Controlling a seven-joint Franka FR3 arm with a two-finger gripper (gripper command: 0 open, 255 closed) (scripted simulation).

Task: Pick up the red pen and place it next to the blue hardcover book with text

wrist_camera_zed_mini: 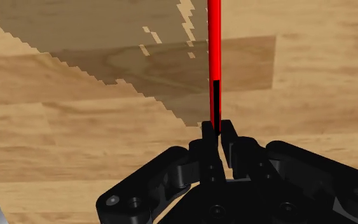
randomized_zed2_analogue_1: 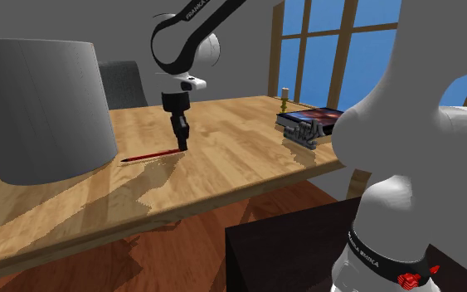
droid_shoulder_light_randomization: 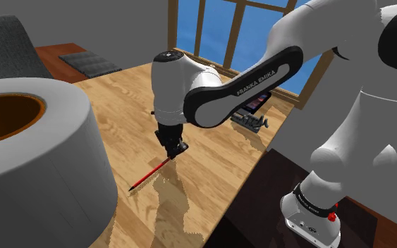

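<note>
The red pen (droid_shoulder_light_randomization: 147, 175) lies on the wooden table (droid_shoulder_light_randomization: 211, 169), a thin red stick with a dark end. My gripper (droid_shoulder_light_randomization: 173, 156) is down at the other end, shut on the pen (wrist_camera_zed_mini: 214, 57), which runs straight out from between the fingertips (wrist_camera_zed_mini: 207, 130) in the wrist view. In the second exterior view the gripper (randomized_zed2_analogue_1: 182, 146) touches the pen (randomized_zed2_analogue_1: 150, 155) at table level. A book (randomized_zed2_analogue_1: 313, 120) with a dark cover and red patches lies flat near the table's far end by the window; the same book (droid_shoulder_light_randomization: 253, 103) shows partly behind my arm in the shoulder view.
A big grey cylinder (droid_shoulder_light_randomization: 27, 162) with an orange-brown inside stands close to the pen's free tip. A small dark object (droid_shoulder_light_randomization: 250, 123) sits beside the book. A grey chair (randomized_zed2_analogue_1: 124, 83) stands behind the table. The window (randomized_zed2_analogue_1: 347, 50) fills the wall beyond.
</note>
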